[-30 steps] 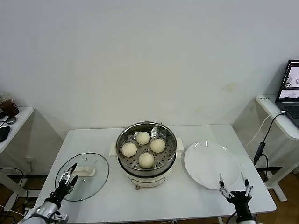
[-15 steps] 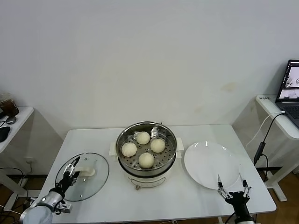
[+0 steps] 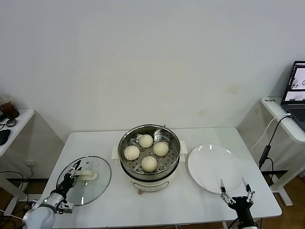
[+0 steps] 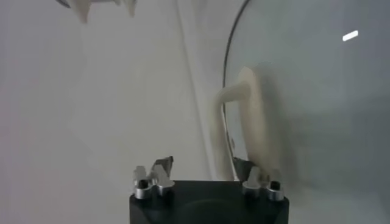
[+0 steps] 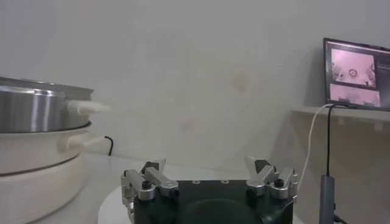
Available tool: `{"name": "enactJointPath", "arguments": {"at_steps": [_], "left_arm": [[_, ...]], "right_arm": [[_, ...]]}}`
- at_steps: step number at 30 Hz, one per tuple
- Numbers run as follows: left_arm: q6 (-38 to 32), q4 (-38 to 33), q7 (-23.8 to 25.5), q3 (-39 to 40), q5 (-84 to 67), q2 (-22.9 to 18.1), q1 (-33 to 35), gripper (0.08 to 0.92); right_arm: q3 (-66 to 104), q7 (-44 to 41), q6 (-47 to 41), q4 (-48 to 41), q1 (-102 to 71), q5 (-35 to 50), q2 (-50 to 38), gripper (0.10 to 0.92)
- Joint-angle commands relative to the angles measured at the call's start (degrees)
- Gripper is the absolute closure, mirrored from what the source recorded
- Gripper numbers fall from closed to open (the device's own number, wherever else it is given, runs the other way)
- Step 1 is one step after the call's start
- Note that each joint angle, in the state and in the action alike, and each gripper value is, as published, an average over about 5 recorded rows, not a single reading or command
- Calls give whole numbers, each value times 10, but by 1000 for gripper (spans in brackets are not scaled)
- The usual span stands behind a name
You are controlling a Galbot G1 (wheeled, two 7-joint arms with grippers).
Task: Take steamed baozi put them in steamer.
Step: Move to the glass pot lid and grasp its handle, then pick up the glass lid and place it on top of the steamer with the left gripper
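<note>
Steamed baozi [image 3: 149,163]: four in all, sitting on the perforated tray inside the steamer, spaced apart in a rough ring
Steamer [image 3: 127,143]: steel pot on its white base, mid-table, uncovered
Glass lid [image 3: 97,183]: flat on the table to the robot's left of the steamer, white handle [image 4: 242,115] facing up
Plate [image 3: 209,167]: white, bare, on the steamer's other side
Left gripper [image 3: 71,175]: low over the left part of the lid, at its handle, fingers spread, holding nothing; handle's grip bar lies between them in the left wrist view
Right gripper [image 3: 234,193]: at the plate's near rim, fingers wide apart, holding nothing
Laptop [image 3: 296,90]: on a side desk, far right, screen lit
</note>
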Motion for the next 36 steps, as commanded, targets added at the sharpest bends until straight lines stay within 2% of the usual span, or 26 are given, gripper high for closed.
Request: {"name": "enactJointPath", "arguments": {"at_steps": [1, 6, 10, 15, 18, 23, 27, 32, 36], "left_arm": [[-1, 23, -5, 4, -19, -1, -11, 520], [-5, 20, -16, 4, -48, 1, -4, 667], [8, -21, -23, 2, -70, 9, 22, 773], [52, -114, -41, -8, -120, 21, 90, 814], [107, -192, -39, -23, -148, 35, 152, 822], [206, -349, 21, -65, -209, 68, 248, 824], [254, -438, 83, -105, -244, 83, 279, 824], [313, -522, 141, -100, -288, 111, 257, 824], [372, -547, 164, -10, -310, 151, 196, 824]], "right_arm": [[-3, 0, 2, 0, -1, -2, 1, 203], [-8, 1, 3, 0, -2, -7, 1, 203], [-12, 0, 4, 3, -3, -11, 0, 203], [-15, -1, 7, -2, -1, -24, -5, 203], [-19, -1, 9, -2, -3, -28, -9, 203], [-30, -3, 11, -1, -5, -33, -13, 203], [-42, -5, 10, 2, -7, -38, -16, 203], [-50, -6, 14, 1, -9, -46, -20, 203], [-55, -2, 19, 0, -11, -68, -21, 203]]}}
